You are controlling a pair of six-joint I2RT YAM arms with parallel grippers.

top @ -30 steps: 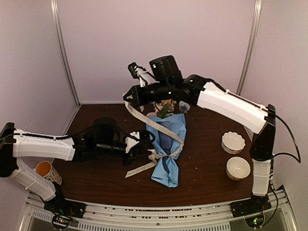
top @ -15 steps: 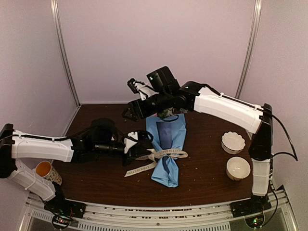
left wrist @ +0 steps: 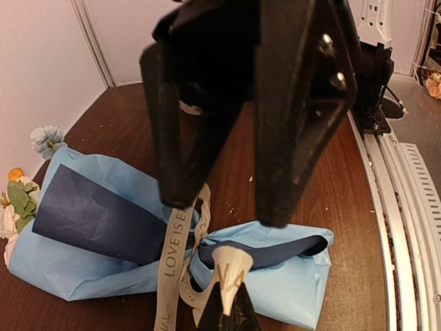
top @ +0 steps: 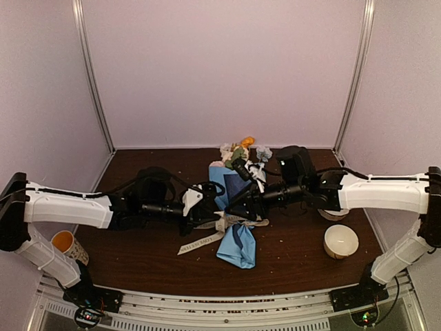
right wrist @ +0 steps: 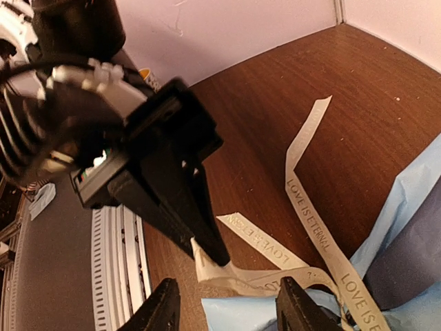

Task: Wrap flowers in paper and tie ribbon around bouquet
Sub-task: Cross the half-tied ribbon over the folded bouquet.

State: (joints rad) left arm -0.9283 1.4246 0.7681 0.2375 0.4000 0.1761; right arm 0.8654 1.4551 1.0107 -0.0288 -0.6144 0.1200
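Colours on the dark brown, wood-grained worktop (top: 138,256)
The paper (top: 238,247) is seen in light blue, with a darker navy panel within its fold. The ribbon (left wrist: 171,265) is cream-beige, printed with dark lettering. The flowers (top: 242,146) are shown in white, orange, pale blue and green. A white bowl (top: 341,241) is seen near the right edge.

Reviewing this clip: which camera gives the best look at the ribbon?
Right wrist: the ribbon lies large, lettering readable, pinched by the left end effector. Left wrist shows only a short stretch over the blue paper. Top external shows it small, crossing the bouquet.
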